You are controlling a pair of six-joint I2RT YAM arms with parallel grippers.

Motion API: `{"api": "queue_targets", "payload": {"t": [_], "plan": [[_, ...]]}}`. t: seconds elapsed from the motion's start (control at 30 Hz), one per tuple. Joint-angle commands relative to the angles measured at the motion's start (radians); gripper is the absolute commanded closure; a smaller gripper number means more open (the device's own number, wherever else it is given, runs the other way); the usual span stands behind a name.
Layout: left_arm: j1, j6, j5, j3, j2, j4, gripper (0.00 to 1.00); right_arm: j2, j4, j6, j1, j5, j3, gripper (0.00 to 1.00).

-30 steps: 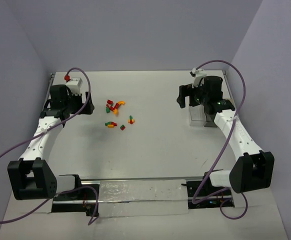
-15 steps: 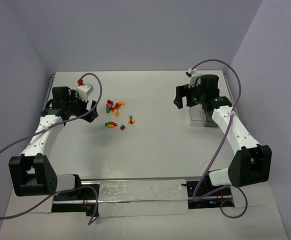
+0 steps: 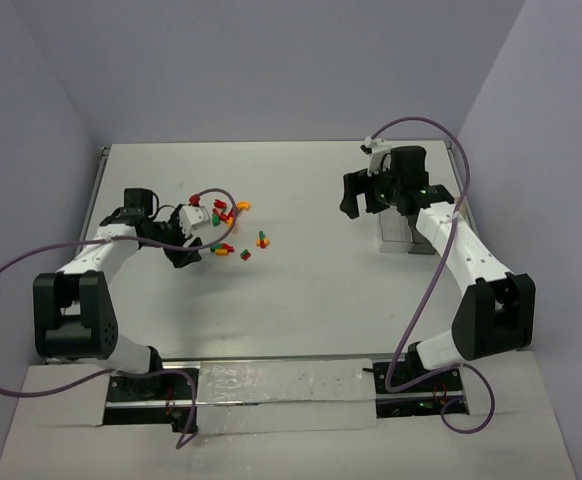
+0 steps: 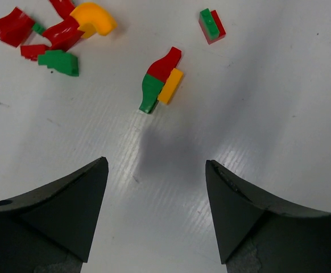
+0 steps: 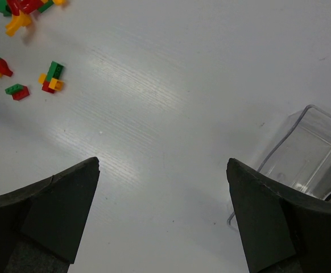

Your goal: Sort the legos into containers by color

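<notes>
The white worktop point(image 3: 311, 300) has two arms on it, one at each side. The legos point(image 3: 227, 215) lie in a loose bunch on the left half of the worktop, a bit toward the far edge, in red, green and yellow. The left tool point(image 4: 155, 164) hangs low over the worktop, just at the near left side of the bunch. Its two black fingers point(image 4: 69, 210) are apart and they hold no brick. Just past its tips lies a stuck-together brick point(image 4: 161, 85) made of a red part, a green part and a yellow part. A little further to the right sits a small red and green brick point(image 4: 212, 25). Further to the left is a curved yellow brick point(image 4: 94, 17) touching some red bricks, with a green one beside them. The clear bins point(image 3: 399, 232) stand on the right side of the worktop, well apart from the legos. From above the right arm hides much of them, so how many bins there are is hard to tell. The right tool point(image 5: 162, 164) hangs above bare worktop just left of the bins, with its fingers spread wide and clamped on no brick. One clear bin point(image 5: 305, 151) shows at the right edge of its own view
</notes>
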Motion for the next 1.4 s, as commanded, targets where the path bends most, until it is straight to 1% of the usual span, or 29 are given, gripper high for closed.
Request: {"api": "queue_targets", "payload": {"t": [0.0, 0.13, 0.17, 0.37, 0.47, 0.7, 0.9, 1.0, 1.07, 1.2, 1.37], "plan": [[0.003, 0.185, 0.116, 0.027, 0.073, 0.052, 0.24, 0.020, -0.019, -0.016, 0.010, -0.015, 0.057, 0.00], [0.003, 0.218, 0.152, 0.092, 0.178, 0.024, 0.30, 0.024, -0.020, -0.021, 0.010, -0.015, 0.048, 0.00], [0.003, 0.227, 0.156, 0.100, 0.191, 0.016, 0.33, 0.024, -0.018, -0.022, 0.010, -0.015, 0.047, 0.00], [-0.028, 0.238, 0.113, 0.150, 0.251, 0.027, 0.41, 0.037, -0.023, -0.024, 0.010, -0.017, 0.048, 0.00], [-0.042, 0.263, 0.091, 0.198, 0.295, -0.020, 0.47, 0.043, -0.027, -0.024, 0.010, -0.022, 0.056, 0.00], [-0.091, 0.324, 0.030, 0.266, 0.367, -0.112, 0.49, 0.058, -0.034, -0.028, 0.010, -0.024, 0.067, 0.00], [-0.130, 0.364, -0.009, 0.286, 0.397, -0.174, 0.50, 0.064, -0.037, -0.032, 0.010, -0.024, 0.069, 0.00], [-0.145, 0.358, -0.031, 0.290, 0.406, -0.177, 0.53, 0.066, -0.039, -0.032, 0.010, -0.024, 0.071, 0.00], [-0.152, 0.350, -0.045, 0.299, 0.417, -0.176, 0.57, 0.070, -0.041, -0.030, 0.008, -0.025, 0.075, 0.00], [-0.159, 0.333, -0.067, 0.303, 0.428, -0.174, 0.63, 0.071, -0.043, -0.029, 0.010, -0.028, 0.078, 0.00], [-0.167, 0.286, -0.094, 0.284, 0.420, -0.129, 0.73, 0.075, -0.041, -0.019, 0.010, -0.038, 0.080, 0.00]]}}
